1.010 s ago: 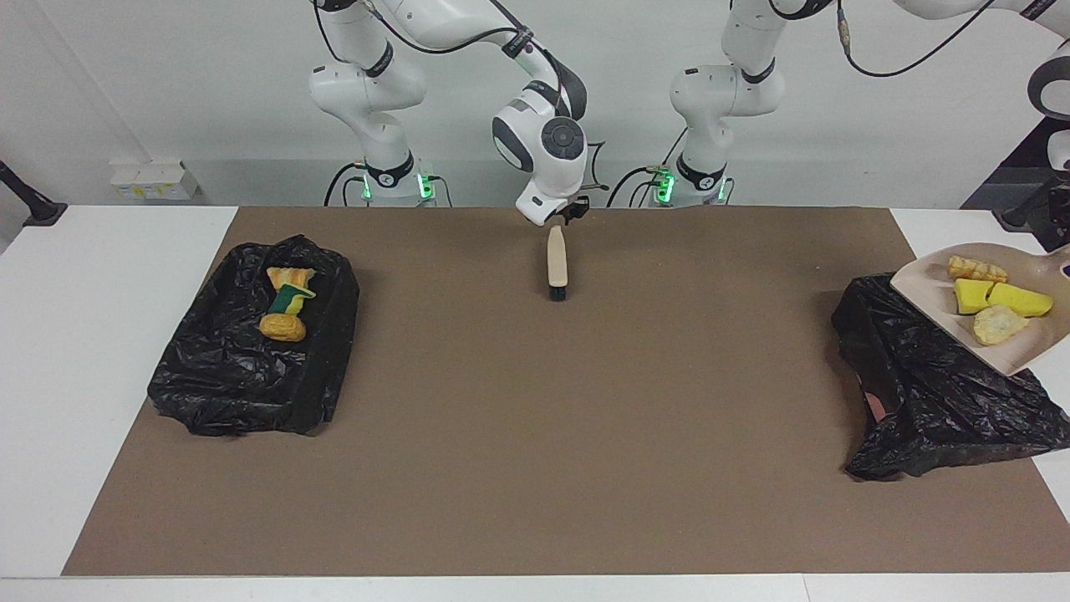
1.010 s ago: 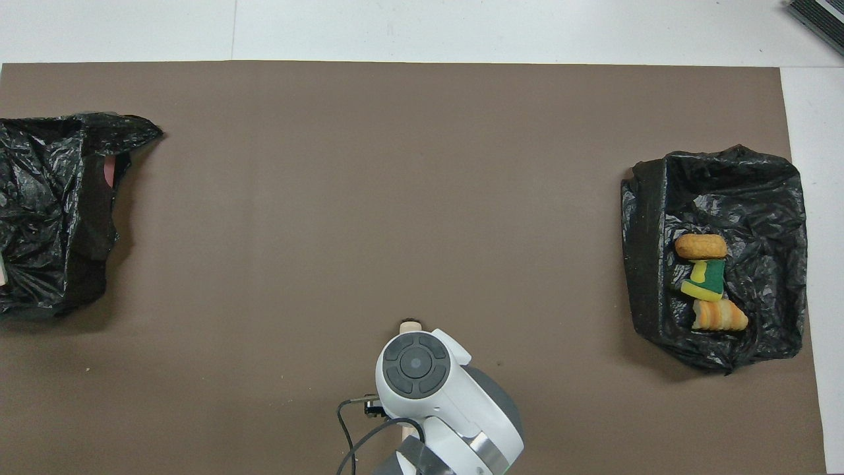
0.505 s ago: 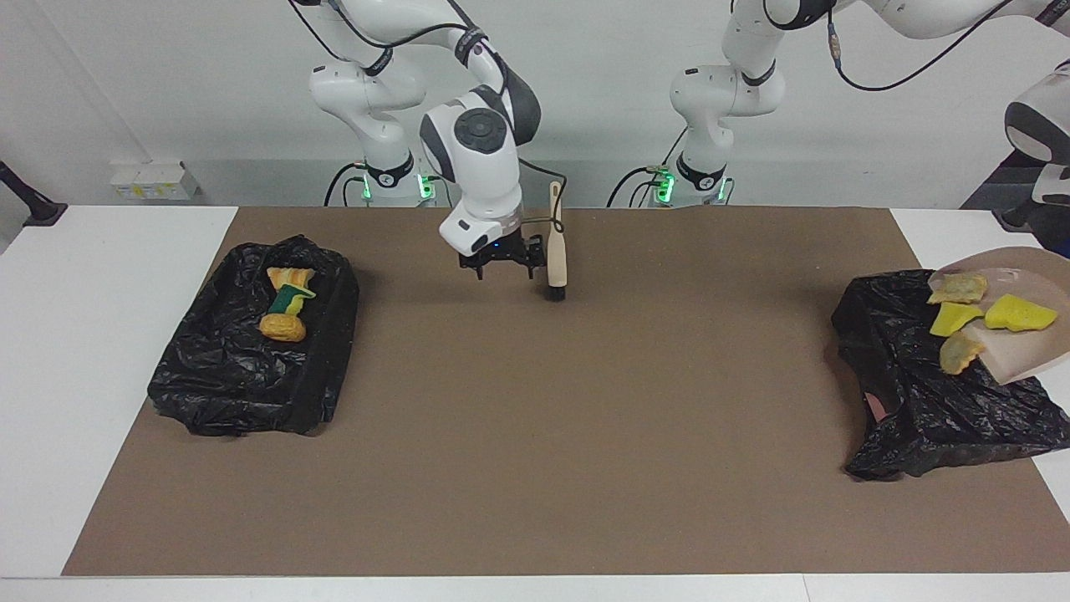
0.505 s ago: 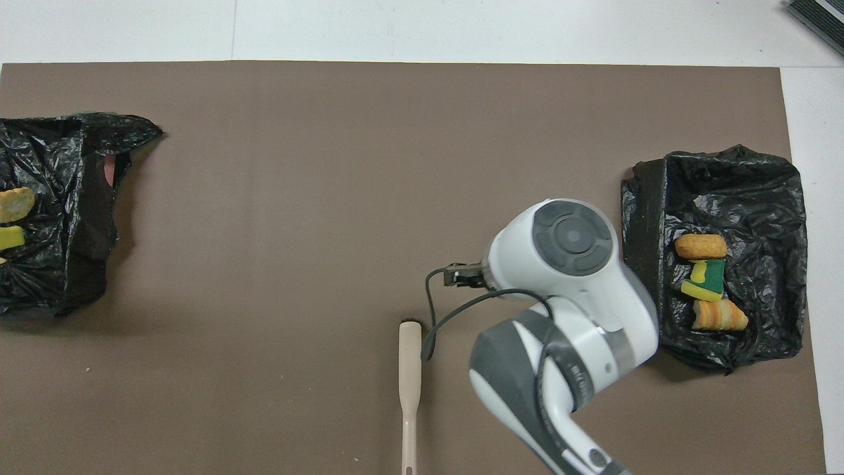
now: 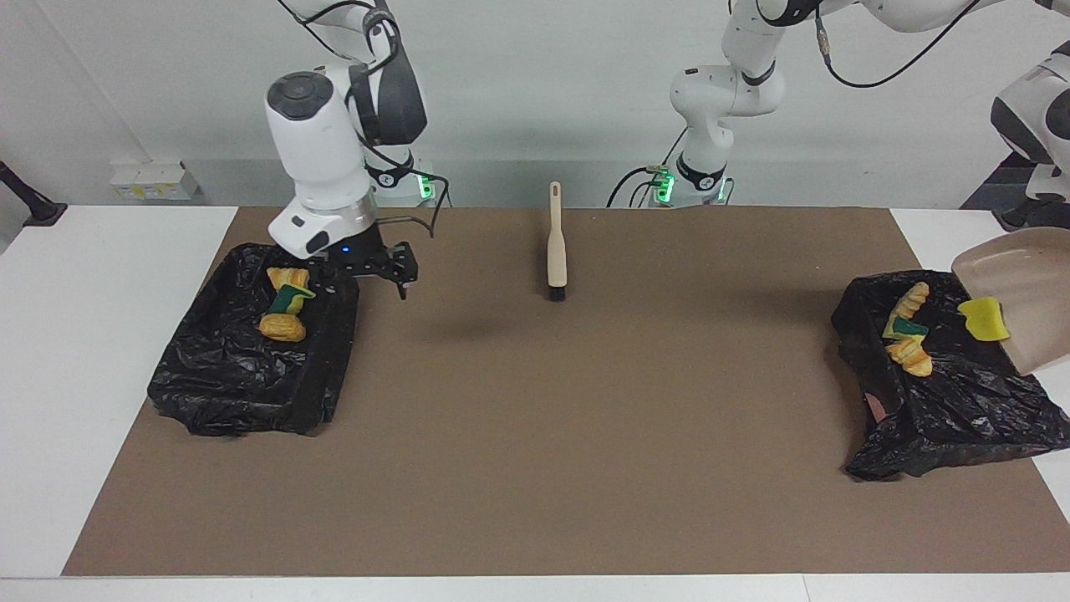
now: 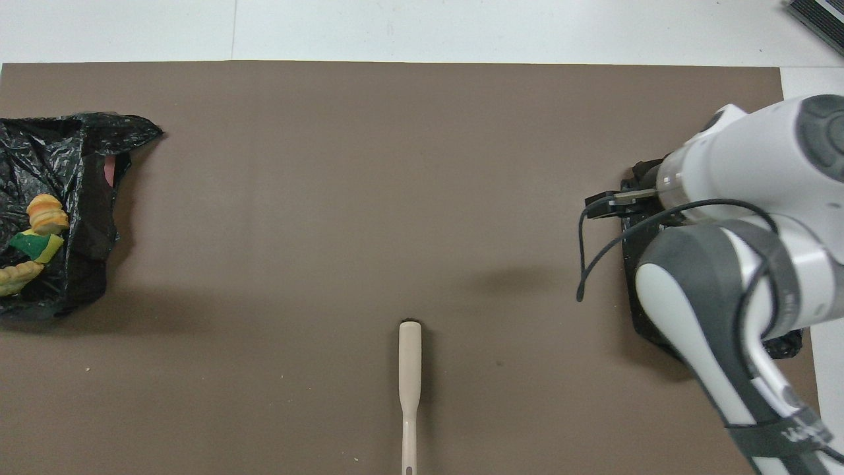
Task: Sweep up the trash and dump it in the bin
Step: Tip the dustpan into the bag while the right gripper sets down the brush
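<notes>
Tipping dustpan [image 5: 1016,293], trash [image 5: 908,334] inside bin [image 5: 936,401].

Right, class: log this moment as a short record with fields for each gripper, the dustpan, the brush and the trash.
right gripper: open, over the edge of the bin at the right arm's end
left gripper: out of view
dustpan: tilted over the other bin, one yellow scrap on it
brush: lying free on the mat
trash: scraps in both bins

bright, even overhead light | soft shadows on mat [image 5: 535,468] — sharp focus
</notes>
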Motion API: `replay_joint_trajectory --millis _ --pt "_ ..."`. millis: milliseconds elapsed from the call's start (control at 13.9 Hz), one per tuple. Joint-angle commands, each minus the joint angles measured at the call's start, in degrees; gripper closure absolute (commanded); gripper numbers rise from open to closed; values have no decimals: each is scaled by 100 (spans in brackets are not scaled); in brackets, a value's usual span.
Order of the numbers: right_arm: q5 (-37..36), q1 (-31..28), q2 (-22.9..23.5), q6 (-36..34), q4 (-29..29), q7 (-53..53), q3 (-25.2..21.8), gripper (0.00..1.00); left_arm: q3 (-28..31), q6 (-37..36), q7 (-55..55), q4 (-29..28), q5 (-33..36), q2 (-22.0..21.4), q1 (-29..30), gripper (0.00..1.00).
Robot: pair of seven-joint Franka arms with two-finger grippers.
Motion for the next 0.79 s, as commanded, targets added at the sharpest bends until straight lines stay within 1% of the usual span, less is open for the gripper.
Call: replay_joint_trajectory --millis 0,144,289,361,433,577,649,722 --pt "21 31 -465 -476 16 -407 -455 0 -262 -374 -562 5 587 -147 -13 100" --pt "38 31 -642 -1107 270 -582 -684 0 -350 -401 -679 -154 1028 -253 -13 100" --pt "47 22 -642 -1749 700 -636 -825 0 -534 -655 -697 -14 1083 -201 -13 100" --pt "82 -4 -677 -1909 711 -619 -843 0 -709 -752 -810 -14 1004 -210 -13 100" --pt "135 -4 -773 -1876 624 -610 -826 0 -920 -935 -1124 -23 882 -227 -5 100" --pt "144 -30 -765 -1866 623 -583 -799 0 -1237 -1331 -1653 -49 129 -245 13 100" --pt "187 -48 -774 -1875 614 -575 -799 0 -1369 -1620 -1916 -49 -58 -262 -13 100" --pt "214 -39 -756 -1866 666 -592 -764 0 -1666 -1858 -2310 -92 -199 -297 4 100"
